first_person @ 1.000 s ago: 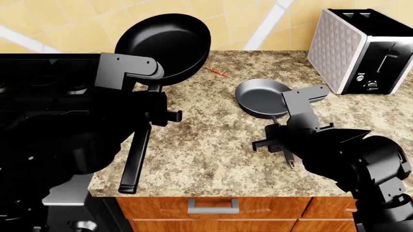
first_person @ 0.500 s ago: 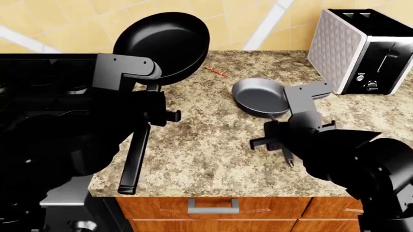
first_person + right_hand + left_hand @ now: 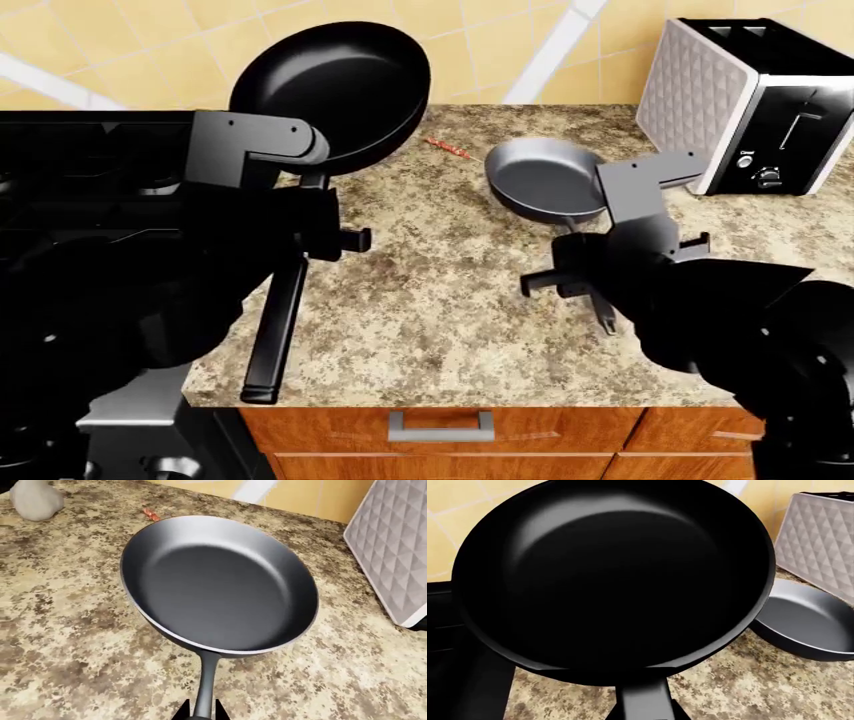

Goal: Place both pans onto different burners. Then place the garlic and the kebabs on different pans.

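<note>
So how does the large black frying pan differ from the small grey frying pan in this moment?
The large all-black frying pan is wider, deeper and darker than the small grey frying pan. The black pan is tilted, its bowl facing the head camera, above the speckled granite counter; the grey pan sits nearly level and low over it. The black handle is long and flat, the grey one thin. Both are round, empty, and off the stove.

Even, bright, diffuse light; clean rendered sharpness in all three views, no motion blur. The black pan (image 3: 614, 575) shows a soft grey sheen on its upper inside wall; its centre reads as flat black. The grey pan (image 3: 220, 582) shades smoothly, with a pale rim highlight. Faint shadow under it on the worktop (image 3: 67, 630). The arms (image 3: 120, 270) in the head view lose detail in near-solid black.
</note>
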You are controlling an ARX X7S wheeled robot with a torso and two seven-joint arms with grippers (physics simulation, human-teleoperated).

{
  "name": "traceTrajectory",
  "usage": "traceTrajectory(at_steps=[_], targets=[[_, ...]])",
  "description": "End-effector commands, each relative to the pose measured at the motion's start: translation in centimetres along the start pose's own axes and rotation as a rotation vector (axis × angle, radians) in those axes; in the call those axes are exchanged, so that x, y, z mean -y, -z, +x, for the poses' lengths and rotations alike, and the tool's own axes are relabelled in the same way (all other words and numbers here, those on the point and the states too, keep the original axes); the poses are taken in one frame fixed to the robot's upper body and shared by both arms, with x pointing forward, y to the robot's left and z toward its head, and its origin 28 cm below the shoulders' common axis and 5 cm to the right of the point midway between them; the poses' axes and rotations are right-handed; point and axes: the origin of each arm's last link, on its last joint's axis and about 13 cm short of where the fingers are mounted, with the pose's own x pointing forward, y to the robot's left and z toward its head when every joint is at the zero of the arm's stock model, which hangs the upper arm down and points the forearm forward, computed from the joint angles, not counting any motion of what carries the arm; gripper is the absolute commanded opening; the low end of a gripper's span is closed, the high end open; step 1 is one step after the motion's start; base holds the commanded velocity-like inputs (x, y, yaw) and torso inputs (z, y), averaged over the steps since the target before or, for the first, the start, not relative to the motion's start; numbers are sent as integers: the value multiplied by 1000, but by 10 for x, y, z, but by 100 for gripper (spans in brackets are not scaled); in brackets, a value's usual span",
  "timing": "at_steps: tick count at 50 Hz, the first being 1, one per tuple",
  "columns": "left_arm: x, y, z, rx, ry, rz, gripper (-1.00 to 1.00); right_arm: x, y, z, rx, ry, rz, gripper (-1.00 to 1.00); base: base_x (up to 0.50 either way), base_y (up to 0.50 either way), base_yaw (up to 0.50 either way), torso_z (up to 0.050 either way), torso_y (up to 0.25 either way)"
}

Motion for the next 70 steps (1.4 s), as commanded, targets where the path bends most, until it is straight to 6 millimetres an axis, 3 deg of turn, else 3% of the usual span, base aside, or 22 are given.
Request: traceTrajectory(at_steps=[1, 20, 70], targets=[[-4, -15, -3, 94, -42, -14, -100, 6, -16, -9, 100, 109, 2, -100, 0, 0, 0, 10, 0], [-5, -15, -5, 103, -38, -11, -100, 3, -21, -15, 142, 125, -9, -100, 0, 27, 0, 1, 5], [-6, -19, -13, 125, -41, -16, -100, 0, -26, -20, 161, 134, -47, -100, -1, 499, 0, 1, 5]])
